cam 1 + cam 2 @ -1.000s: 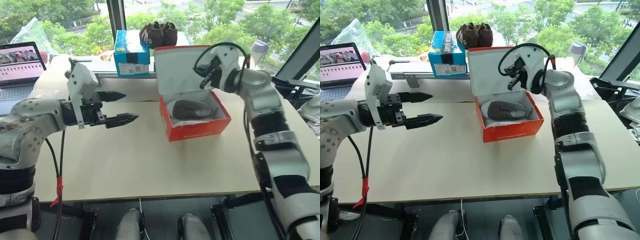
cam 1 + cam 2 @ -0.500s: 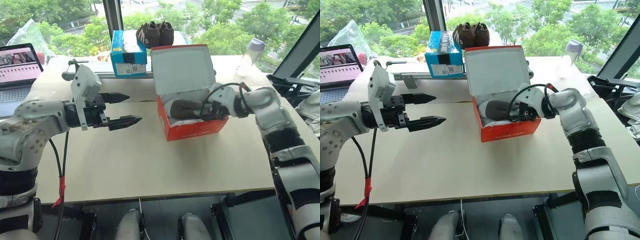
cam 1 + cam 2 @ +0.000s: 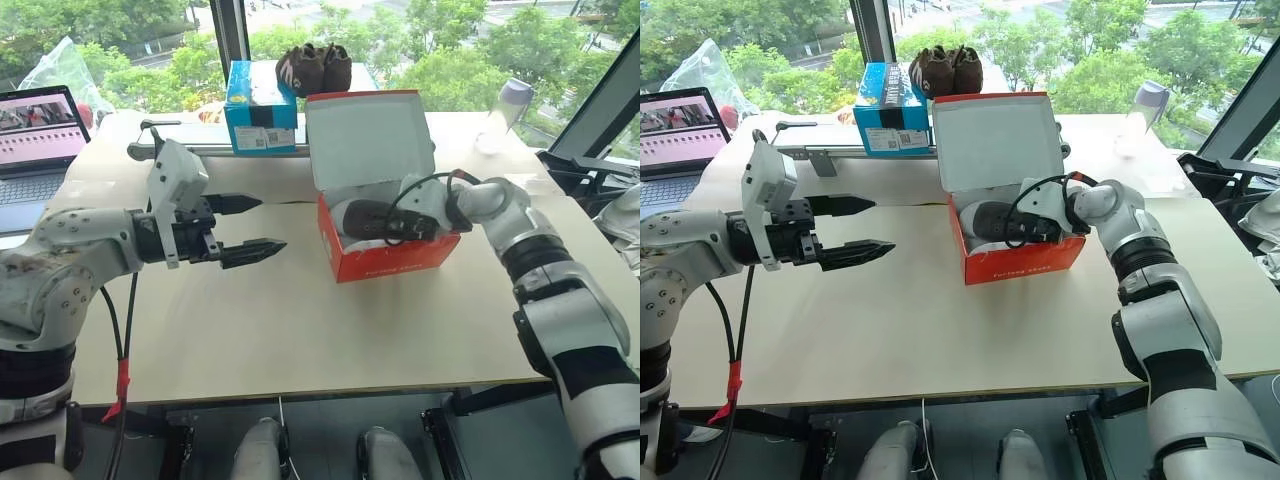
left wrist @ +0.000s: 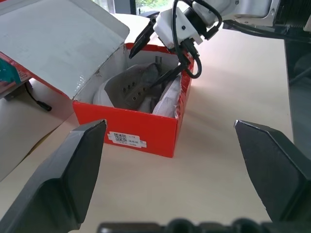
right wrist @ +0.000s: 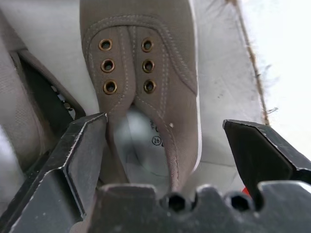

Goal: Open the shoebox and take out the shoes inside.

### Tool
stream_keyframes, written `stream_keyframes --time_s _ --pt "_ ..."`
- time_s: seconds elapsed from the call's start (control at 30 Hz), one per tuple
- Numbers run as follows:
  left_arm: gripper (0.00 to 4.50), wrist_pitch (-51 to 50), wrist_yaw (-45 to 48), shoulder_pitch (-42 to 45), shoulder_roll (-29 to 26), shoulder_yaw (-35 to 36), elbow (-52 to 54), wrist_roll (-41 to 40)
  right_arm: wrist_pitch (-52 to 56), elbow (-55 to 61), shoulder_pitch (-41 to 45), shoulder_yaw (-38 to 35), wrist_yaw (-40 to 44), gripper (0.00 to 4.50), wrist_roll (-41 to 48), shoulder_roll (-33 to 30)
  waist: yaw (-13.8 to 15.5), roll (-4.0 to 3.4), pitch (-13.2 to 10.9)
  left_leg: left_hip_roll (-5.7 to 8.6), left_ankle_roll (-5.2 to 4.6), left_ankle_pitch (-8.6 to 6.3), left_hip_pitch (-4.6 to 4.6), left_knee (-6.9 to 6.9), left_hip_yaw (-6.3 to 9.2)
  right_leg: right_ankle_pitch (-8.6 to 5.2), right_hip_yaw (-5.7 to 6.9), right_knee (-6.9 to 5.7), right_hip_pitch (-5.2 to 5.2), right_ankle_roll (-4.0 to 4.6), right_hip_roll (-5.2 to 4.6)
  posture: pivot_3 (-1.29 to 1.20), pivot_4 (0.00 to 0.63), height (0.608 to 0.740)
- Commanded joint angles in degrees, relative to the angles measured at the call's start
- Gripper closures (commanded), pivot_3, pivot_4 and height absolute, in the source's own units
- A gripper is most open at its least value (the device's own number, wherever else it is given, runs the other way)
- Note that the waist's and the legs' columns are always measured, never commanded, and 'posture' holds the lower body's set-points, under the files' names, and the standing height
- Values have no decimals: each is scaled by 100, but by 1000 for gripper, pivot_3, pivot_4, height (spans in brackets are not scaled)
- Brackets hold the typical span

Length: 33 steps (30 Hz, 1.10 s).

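The red-orange shoebox (image 3: pixel 392 258) stands on the table with its white-lined lid (image 3: pixel 369 140) hinged upright. Grey-taupe shoes (image 3: pixel 358 216) with white soles lie inside on white paper. My right gripper (image 5: pixel 164 125) reaches down into the box from the right, open. Its two black fingers (image 5: pixel 82 145) straddle the heel end of one shoe (image 5: pixel 146 63) without pinching it. The second shoe (image 5: pixel 19 102) lies beside it. My left gripper (image 3: pixel 272 223) hovers open and empty over the table, left of the box and pointing toward it. The left wrist view shows the box (image 4: pixel 146 141) and my right gripper (image 4: pixel 141 72).
A blue box (image 3: pixel 262 120) with a dark brown fuzzy pair (image 3: pixel 315 68) on top stands behind the shoebox. A laptop (image 3: pixel 40 130) sits at far left and a metal rail (image 3: pixel 195 150) along the back. A plastic bottle (image 3: pixel 503 108) is at back right.
My right gripper has dropped from in front of the raised lid down into the box and opened around one shoe. The left arm has stayed put.
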State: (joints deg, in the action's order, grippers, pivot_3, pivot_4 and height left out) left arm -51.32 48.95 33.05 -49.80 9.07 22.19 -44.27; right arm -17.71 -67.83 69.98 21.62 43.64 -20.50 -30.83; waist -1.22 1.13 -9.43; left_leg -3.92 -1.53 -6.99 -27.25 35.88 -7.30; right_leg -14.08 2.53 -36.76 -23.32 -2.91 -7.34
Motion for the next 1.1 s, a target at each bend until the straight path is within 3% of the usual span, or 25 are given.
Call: stream_keyframes --time_s 0.03,0.1,0.23,0.57,0.73,0.87,1.07,1.1 --pt "0 -2 -71 15 -43 193 228 -127 22 -444 73 1 -488 10 -226 40 3 0 0 0 1 0 1 0 1 0 1 0 2 0 0 0 150 740" --pt "0 -6 -104 4 -44 198 247 -156 57 -550 94 -21 -558 10 -258 68 2 0 0 0 1 0 6 0 2 0 2 0 7 0 0 0 150 740" --pt "0 -3 -160 -26 -59 207 274 -189 142 -655 105 -96 -527 1082 -208 110 0 0 0 0 2 -1 15 0 3 0 2 0 15 0 0 0 150 740" --pt "0 28 -237 -34 -15 157 295 -207 169 -631 113 -267 -318 4474 -127 187 -34 0 0 0 1 -1 15 -3 3 0 2 0 13 1 0 0 150 740" --pt "0 34 -241 -27 -6 126 296 -193 89 -419 174 -427 178 4474 66 167 -66 0 0 0 1 -1 15 -3 3 0 2 0 14 1 0 0 150 740" --pt "0 32 -192 -8 -3 87 280 -206 603 287 366 -992 1112 4474 771 115 -110 -1 0 0 0 0 14 -7 3 0 0 -1 9 1 0 0 150 740" --pt "0 83 -119 52 92 -59 215 -153 3043 2502 240 -1853 1800 4474 1856 -186 -101 -12 -8 0 -4 4 1 -6 5 -1 -1 -11 -5 2 1 0 150 740" --pt "0 122 -81 85 128 -129 170 -112 3989 3011 276 -2172 1624 4474 2137 -266 -91 -12 -8 0 -1 1 1 -6 5 -1 0 -11 -4 2 1 0 150 740"
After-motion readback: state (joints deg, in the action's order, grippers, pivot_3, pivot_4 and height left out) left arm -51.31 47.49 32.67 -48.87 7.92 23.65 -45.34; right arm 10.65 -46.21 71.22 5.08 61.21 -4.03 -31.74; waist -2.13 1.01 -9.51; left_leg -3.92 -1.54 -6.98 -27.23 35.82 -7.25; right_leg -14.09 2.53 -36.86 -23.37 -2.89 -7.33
